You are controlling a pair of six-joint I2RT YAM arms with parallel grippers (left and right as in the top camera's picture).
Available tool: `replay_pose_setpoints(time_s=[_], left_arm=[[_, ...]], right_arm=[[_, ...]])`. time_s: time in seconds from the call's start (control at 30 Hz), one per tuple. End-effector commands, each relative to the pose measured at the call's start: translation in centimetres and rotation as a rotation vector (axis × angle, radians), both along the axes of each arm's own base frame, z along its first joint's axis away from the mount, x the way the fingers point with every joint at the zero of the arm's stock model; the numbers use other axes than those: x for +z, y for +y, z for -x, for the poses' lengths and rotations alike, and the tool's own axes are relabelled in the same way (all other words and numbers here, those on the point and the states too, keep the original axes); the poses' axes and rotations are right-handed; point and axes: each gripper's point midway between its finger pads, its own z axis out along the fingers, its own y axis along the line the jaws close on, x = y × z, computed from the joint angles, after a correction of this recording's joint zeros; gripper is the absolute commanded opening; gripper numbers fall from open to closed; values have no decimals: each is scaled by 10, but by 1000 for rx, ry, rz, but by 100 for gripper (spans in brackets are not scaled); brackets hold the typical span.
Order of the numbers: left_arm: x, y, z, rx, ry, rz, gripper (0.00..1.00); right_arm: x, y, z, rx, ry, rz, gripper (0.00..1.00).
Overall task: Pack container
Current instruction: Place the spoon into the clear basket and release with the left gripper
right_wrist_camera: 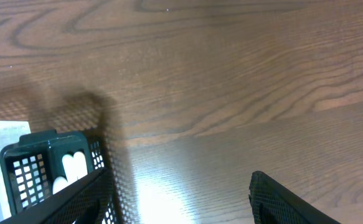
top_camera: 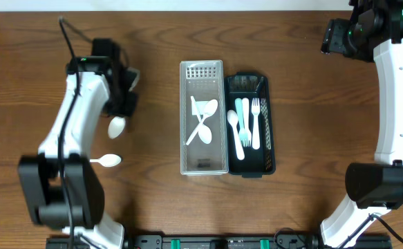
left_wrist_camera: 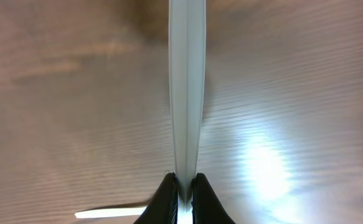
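Spoons (top_camera: 202, 124) in tray (top_camera: 205, 158) beside basket (top_camera: 257, 167).

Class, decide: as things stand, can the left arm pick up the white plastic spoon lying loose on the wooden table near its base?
Probably not yet: jaws of the left arm are shut on another white plastic spoon. Nothing covers the loose spoon.

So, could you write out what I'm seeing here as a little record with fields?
left end effector: shut on the handle of a white spoon
right end effector: open, empty, over bare wood
clear container: white spoons inside
black basket: right of the container, touching it, teal and white cutlery inside
loose spoon: white, lying on the table by the left arm
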Motion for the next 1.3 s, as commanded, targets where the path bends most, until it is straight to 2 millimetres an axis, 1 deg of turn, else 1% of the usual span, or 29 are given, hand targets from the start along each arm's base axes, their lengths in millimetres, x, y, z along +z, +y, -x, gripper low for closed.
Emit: replay_pose_setpoints(time_s=[0.0,0.1,0.17,0.23,0.33,0.4,0.5,0.57,0.63,0.77,0.83,0.93,1.07,1.1,1.17,1.27], left_arm=[[29,-41,7,-35,-70,17,6],[40,-85,18,-103,-100,43,6],[41,-115,26,-134,-106,62,6],[41,-141,34,-120,-114,90,6],[45,-173,37,-95,-153,142,6],[47,-188,38,-75,-176,175,6],[46,-196,36,45,-176,216,6],[40,-196,34,132,-161,230,6],[33,-197,32,167,-145,225,6],[6,-198,30,239,-88,194,6],[-13,-199,28,248,-56,166,6],[-36,-201,26,255,-21,136,6],[-54,-202,23,258,1,116,6],[-56,-201,22,259,4,113,12],[-57,-200,22,248,5,109,33],[-55,-199,20,241,-2,114,45]], right_arm=[[-4,-5,0,-11,11,5,73],[-4,-5,1,-11,13,5,73],[-4,-5,1,-11,15,5,73],[-4,-5,1,-11,15,5,74],[-5,-4,3,-11,22,5,73],[-6,-4,4,-11,28,5,73],[-6,-4,5,-11,32,5,73],[-7,-4,7,-11,43,5,73],[-8,-4,8,-11,46,5,73],[-8,-4,8,-11,48,5,73],[-8,-4,9,-11,50,4,74],[-8,-4,9,-11,48,5,73],[-8,-4,9,-10,51,5,73],[-8,-4,9,-10,52,5,73],[-8,-4,9,-10,52,5,74],[-8,-5,9,-7,52,7,73]])
